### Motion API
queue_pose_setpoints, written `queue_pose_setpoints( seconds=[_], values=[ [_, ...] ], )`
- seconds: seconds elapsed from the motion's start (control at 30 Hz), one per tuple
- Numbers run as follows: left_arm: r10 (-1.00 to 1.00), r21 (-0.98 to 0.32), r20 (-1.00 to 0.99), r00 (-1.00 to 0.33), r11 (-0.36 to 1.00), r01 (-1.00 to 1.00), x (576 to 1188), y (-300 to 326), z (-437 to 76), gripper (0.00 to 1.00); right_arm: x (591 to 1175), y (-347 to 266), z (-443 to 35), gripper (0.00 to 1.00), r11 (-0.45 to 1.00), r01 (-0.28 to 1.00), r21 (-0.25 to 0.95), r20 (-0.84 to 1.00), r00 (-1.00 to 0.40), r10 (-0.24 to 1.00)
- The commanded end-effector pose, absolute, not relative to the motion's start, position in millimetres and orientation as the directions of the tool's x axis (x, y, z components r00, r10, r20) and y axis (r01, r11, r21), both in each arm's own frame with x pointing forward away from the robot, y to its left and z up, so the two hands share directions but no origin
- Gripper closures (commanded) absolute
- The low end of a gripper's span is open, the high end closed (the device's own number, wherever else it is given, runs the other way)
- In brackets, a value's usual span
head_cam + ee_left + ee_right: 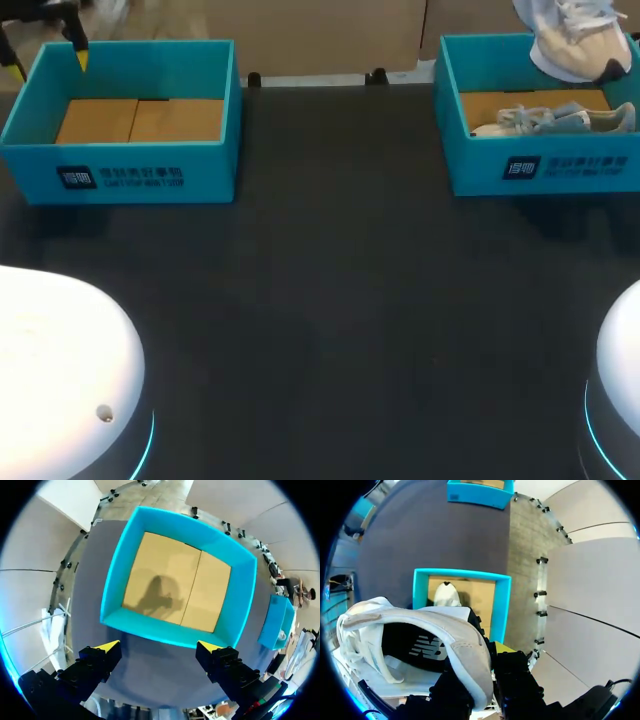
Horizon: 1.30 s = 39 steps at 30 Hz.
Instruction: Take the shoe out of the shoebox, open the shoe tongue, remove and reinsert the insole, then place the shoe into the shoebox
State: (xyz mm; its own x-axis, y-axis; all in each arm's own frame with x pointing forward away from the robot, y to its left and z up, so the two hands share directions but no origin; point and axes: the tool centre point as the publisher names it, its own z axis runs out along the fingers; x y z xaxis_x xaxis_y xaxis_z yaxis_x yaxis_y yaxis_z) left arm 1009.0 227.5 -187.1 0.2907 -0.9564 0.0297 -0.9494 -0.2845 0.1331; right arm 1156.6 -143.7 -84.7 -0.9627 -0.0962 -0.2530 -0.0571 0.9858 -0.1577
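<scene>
Already out: shoe [420, 630] hangs above right box [502, 605], its heel wall clamped by right gripper [486, 666]. Second shoe [446, 595] lies inside that box. Left gripper [157, 652] is spread wide, holding nothing, above left box [165, 632]. Tongue, insole and return not yet done.

Dark grey tabletop [330, 300], matte and evenly lit

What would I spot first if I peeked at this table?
A white shoe is up in the air, pinched by the right gripper above the right shoebox. A second shoe lies inside that box. Across the table, the left gripper hangs open above the left shoebox, which shows only its brown cardboard floor.
</scene>
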Motion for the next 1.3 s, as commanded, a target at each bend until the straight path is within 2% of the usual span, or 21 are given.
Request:
queue_pose_setpoints(
  seconds=[0.03, 0.17, 0.33, 0.47, 0.6, 0.67, 0.73, 1.2, 1.23, 1.3],
  values=[
    [-0.957, 0.131, 0.03, 0.289, -0.283, -0.95, 1008, 228, -187, 0.0, 1156, -145, -82, 1.0, 0.986, -0.059, -0.159, -0.25, -0.963, -0.098],
    [-0.957, 0.131, 0.03, 0.289, -0.283, -0.95, 1008, 228, -187, 0.0, 1175, -165, -85, 1.0, 0.987, -0.024, -0.158, -0.264, -0.962, -0.065],
    [-0.957, 0.131, 0.03, 0.289, -0.283, -0.95, 1008, 228, -187, 0.0, 1200, -201, -91, 1.0, 0.986, 0.141, -0.088, -0.263, -0.958, 0.113],
    [-0.957, 0.131, 0.03, 0.289, -0.283, -0.95, 1008, 228, -187, 0.0, 1214, -225, -92, 1.0, 0.956, 0.277, -0.101, -0.271, -0.932, 0.241],
    [-0.957, 0.131, 0.03, 0.289, -0.283, -0.95, 1008, 228, -187, 0.0, 1218, -251, -88, 1.0, 0.848, 0.524, -0.078, -0.24, -0.835, 0.495],
    [-0.957, 0.131, 0.03, 0.289, -0.283, -0.95, 1008, 228, -187, 0.0, 1211, -267, -89, 1.0, 0.713, 0.699, -0.053, -0.177, -0.71, 0.682],
    [-0.957, 0.131, 0.03, 0.289, -0.283, -0.95, 1008, 228, -187, 0.0, 1196, -277, -93, 1.0, 0.585, 0.81, -0.04, -0.123, -0.585, 0.801],
    [-0.957, 0.131, 0.03, 0.289, -0.283, -0.95, 1008, 228, -187, 0.0, 1196, -277, -93, 1.0, 0.585, 0.81, -0.04, -0.123, -0.585, 0.801],
    [-0.957, 0.131, 0.03, 0.289, -0.283, -0.95, 1008, 228, -187, 0.0, 1199, -277, -95, 1.0, 0.556, 0.829, -0.054, -0.138, -0.558, 0.818],
    [-0.957, 0.131, 0.03, 0.289, -0.283, -0.95, 1008, 228, -187, 0.0, 1196, -282, -97, 1.0, 0.494, 0.87, -0.01, -0.123, -0.491, 0.862]
  ],
)
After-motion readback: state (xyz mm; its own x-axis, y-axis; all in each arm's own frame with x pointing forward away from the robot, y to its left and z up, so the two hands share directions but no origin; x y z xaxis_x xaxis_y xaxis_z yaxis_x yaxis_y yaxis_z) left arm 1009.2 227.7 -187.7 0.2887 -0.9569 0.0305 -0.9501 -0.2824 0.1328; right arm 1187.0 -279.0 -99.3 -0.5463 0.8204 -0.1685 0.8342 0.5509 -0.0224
